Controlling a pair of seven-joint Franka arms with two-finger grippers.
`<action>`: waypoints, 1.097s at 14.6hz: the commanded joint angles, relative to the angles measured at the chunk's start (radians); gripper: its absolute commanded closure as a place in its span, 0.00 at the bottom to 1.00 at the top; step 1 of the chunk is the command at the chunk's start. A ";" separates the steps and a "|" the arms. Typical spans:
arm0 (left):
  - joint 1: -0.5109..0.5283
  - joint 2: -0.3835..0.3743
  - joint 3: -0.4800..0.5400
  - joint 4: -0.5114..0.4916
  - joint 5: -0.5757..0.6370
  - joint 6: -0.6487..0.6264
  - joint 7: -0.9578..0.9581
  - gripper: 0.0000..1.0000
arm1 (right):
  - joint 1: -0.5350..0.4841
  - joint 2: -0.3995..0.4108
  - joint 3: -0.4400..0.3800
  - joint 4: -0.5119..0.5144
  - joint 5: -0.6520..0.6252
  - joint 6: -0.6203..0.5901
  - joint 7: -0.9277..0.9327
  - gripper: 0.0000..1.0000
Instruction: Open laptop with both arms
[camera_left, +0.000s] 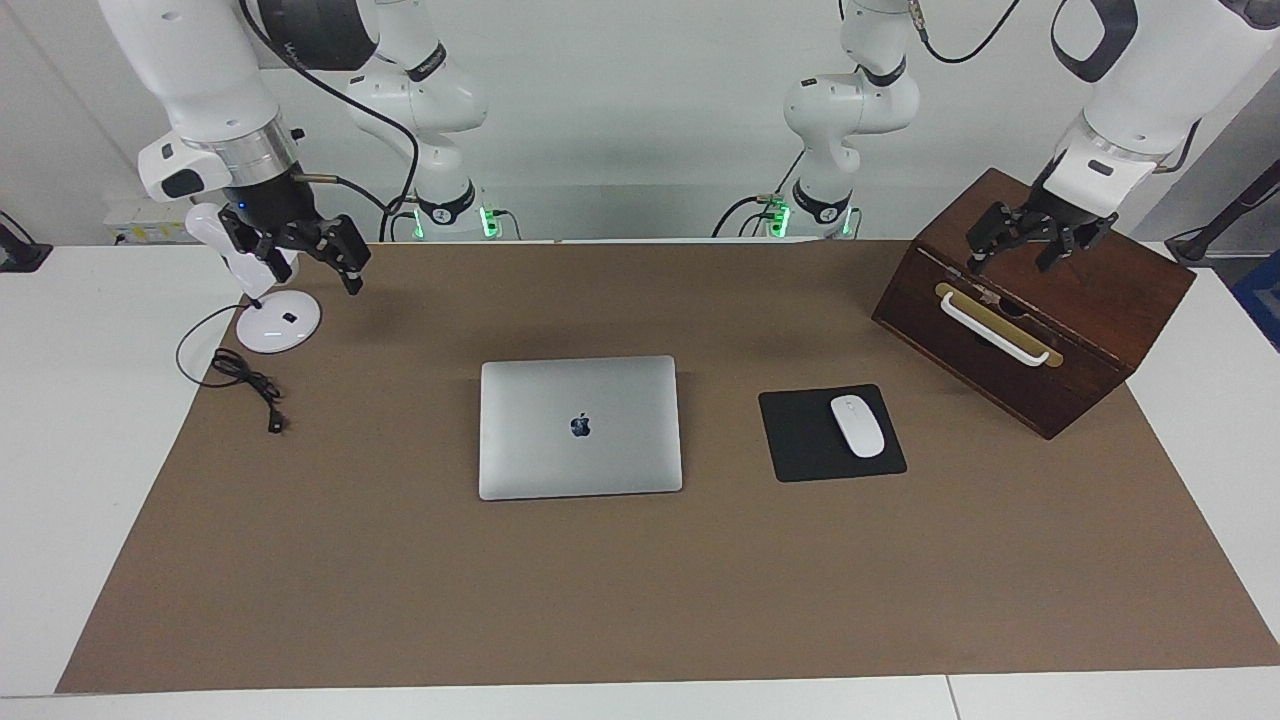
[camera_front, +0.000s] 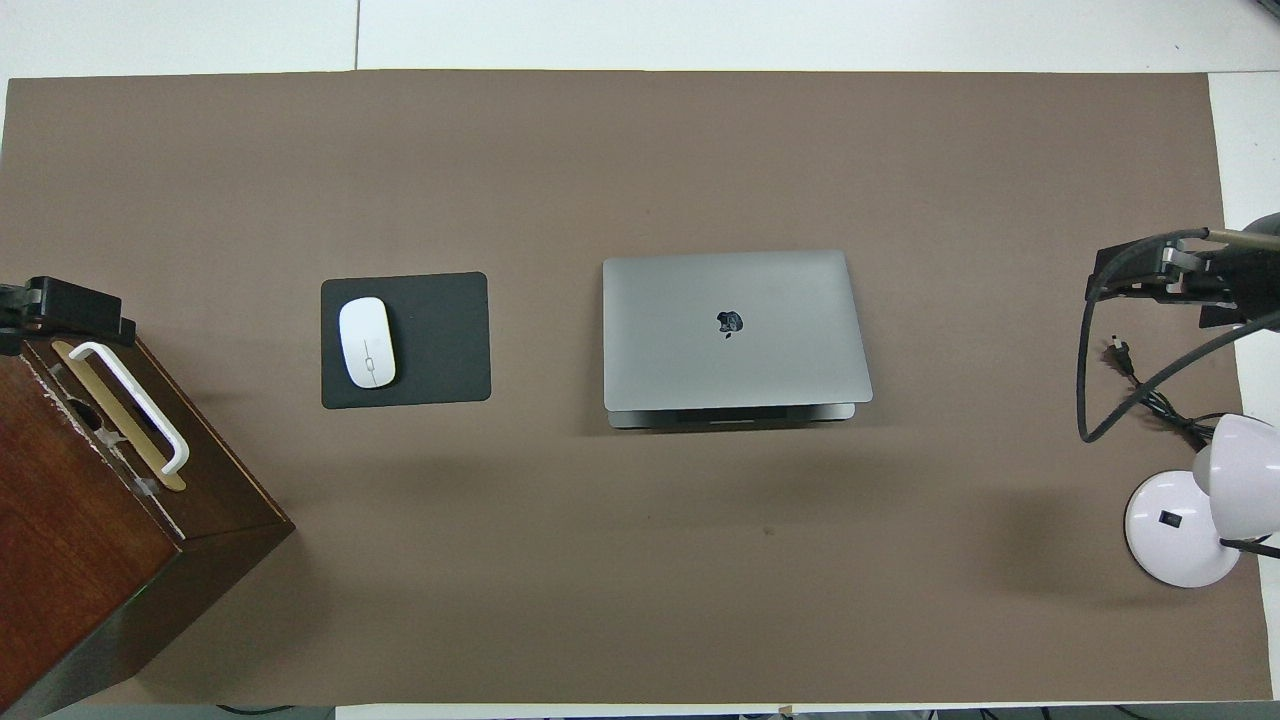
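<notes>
laptop (camera_left: 580, 427): lid slightly ajar, logo up, laid flat on the brown mat (camera_left: 640, 580) mid-surface; the mouse pad (camera_left: 805, 440) lies beside it toward the left arm's end, white mouse (camera_left: 857, 426) on the pad.
front edge: judged to be the edge nearer to the robots; a dark strip that looks like the open gap under the lid is seen in the overhead view on the edge nearer to them.
left tool (camera_left: 1030, 245): released, nothing held; hangs over the wooden box (camera_left: 1040, 300) at the left arm's end, well apart from the laptop.
right tool (camera_left: 300, 250): fingers seen spread, nothing held; hangs over the mat just beside the white lamp (camera_left: 265, 300) at the right arm's end, well apart from the laptop.
step: judged as start of approach; no contact made, lid not yet lifted.
next move: both tools to be brought in over the laptop. One tool is likely needed to press the base down, the other to catch the thin lip of the lid at the front edge and swing it up away from the robots.
risk: lid gap is thin, so a slip off the lip is likely; the base may be dragged or tipped if not held. The mouse sits near the left tool's path.
</notes>
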 joint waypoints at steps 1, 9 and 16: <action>0.006 -0.012 -0.006 -0.001 0.002 0.010 -0.001 0.00 | -0.008 -0.024 -0.002 -0.027 0.000 0.006 -0.098 0.00; -0.002 -0.014 -0.006 -0.006 0.000 0.019 -0.007 0.26 | -0.022 -0.024 -0.002 -0.027 -0.003 0.007 -0.141 0.00; -0.005 -0.014 -0.007 -0.015 0.000 0.050 -0.025 1.00 | -0.035 -0.032 -0.002 -0.058 -0.003 0.048 -0.146 0.00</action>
